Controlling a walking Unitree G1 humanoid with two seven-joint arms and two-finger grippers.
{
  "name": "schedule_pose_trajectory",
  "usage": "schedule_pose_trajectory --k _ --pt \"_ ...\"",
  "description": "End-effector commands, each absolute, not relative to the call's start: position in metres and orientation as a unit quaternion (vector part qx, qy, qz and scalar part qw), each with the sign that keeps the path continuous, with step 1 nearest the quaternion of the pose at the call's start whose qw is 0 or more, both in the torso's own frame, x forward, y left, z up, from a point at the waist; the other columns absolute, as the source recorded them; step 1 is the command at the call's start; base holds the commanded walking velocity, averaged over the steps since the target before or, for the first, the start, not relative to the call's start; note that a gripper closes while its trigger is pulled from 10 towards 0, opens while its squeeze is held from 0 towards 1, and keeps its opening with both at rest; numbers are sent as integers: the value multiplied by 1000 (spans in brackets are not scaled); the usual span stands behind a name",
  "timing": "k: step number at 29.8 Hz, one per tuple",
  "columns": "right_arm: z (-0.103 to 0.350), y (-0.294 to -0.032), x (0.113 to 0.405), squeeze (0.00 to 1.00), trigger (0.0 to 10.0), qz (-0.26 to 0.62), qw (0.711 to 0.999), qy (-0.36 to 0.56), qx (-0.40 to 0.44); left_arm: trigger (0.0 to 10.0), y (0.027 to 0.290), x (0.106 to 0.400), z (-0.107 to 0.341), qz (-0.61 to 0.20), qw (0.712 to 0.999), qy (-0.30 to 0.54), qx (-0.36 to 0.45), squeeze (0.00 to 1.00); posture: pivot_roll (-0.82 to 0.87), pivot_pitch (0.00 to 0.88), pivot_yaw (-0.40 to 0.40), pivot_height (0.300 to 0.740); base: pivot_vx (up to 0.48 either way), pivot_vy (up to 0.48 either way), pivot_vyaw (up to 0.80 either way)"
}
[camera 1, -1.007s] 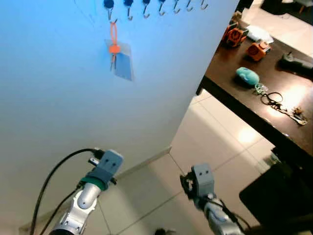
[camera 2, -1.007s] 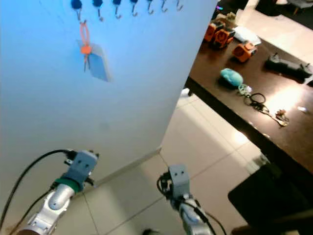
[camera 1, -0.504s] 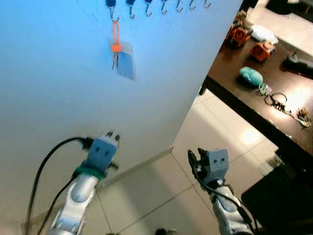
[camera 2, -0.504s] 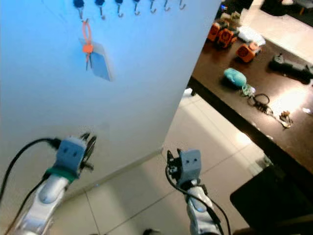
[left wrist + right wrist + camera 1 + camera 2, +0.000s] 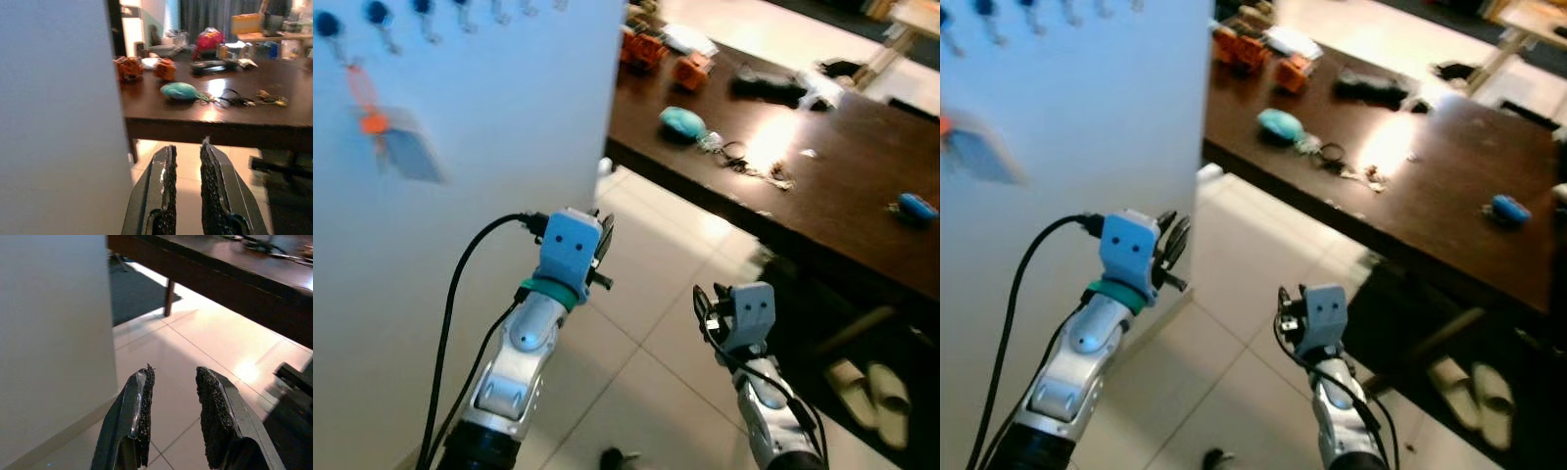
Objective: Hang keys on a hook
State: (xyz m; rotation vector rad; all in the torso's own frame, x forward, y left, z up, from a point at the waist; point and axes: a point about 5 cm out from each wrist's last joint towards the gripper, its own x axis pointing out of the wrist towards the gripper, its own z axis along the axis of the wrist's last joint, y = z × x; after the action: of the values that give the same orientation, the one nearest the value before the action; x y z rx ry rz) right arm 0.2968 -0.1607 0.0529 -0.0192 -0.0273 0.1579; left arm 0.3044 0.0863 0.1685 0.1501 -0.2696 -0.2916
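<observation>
The camera has turned to the right since the earlier frame, so the white wall (image 5: 460, 147) with its row of small hooks (image 5: 380, 15) now sits at the far left. An orange key tag (image 5: 372, 119) hangs from one hook. The left gripper (image 5: 186, 149) is raised, fingers narrowly parted, empty. The right gripper (image 5: 173, 379) is slightly wider, empty. A bunch of keys (image 5: 752, 163) lies on the dark wooden tabletop (image 5: 842, 176), beside a teal pouch (image 5: 682, 121).

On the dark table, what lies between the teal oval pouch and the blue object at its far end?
In the left eye view, a tangle of keys and black rings lies between the teal oval pouch and the small blue object; beyond it, bare dark wooden table.
</observation>
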Motion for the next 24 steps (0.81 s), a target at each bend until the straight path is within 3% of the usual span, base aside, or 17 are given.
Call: schedule_pose_trajectory --k 1,18,21,24 --pt "49 -164 295 0 10000 71 997 -3 -7 10000 86 304 166 -146 980 -117 67 0 -77 78 -25 740 0 0 -800" --pt "72 -149 309 0 10000 95 995 -44 0 10000 101 310 195 -117 973 -169 101 0 -77 78 -25 740 0 0 -800" --pt "78 -145 313 0 10000 98 994 -56 0 10000 102 311 202 -111 972 -183 100 0 -65 77 -21 740 259 0 -800" --pt "86 -141 316 0 10000 105 992 -75 1 10000 104 314 213 -99 970 -198 97 0 -61 72 -20 740 454 0 0"
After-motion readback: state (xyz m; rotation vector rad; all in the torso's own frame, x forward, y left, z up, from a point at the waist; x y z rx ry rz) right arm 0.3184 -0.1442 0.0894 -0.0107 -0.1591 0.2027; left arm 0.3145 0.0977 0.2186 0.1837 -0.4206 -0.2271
